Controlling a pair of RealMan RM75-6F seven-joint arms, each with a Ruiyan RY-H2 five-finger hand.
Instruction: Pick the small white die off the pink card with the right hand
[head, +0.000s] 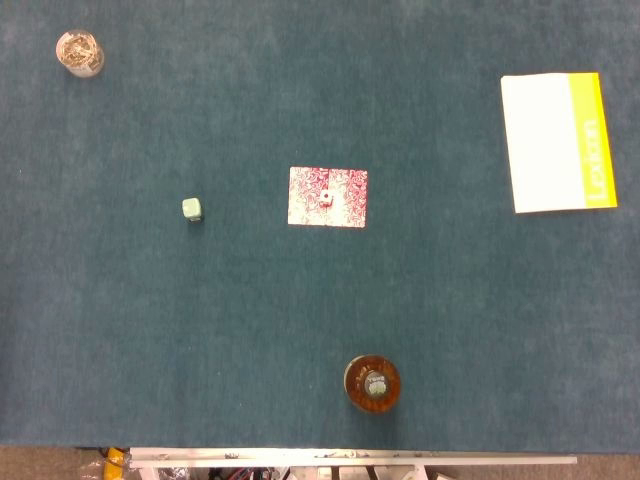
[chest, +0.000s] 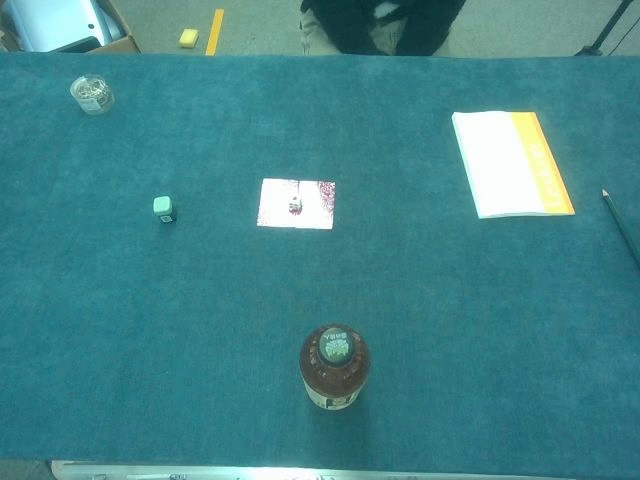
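Head view: die (head: 326, 198) on card (head: 328, 197), center.

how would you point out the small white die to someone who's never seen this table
Start at the pink card lying flat near the middle of the teal table. The small white die sits on top of it, about at its centre. Unlike the larger pale green cube out on the cloth to the card's left, it is tiny, white and on the card.

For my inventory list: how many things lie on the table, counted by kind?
Dice: 2, small white die, green die
Cards: 1, pink card
Bottles: 1, brown bottle
Jars: 1, clear jar
Booklets: 1, white and yellow booklet
Pencils: 1, pencil
Total: 7
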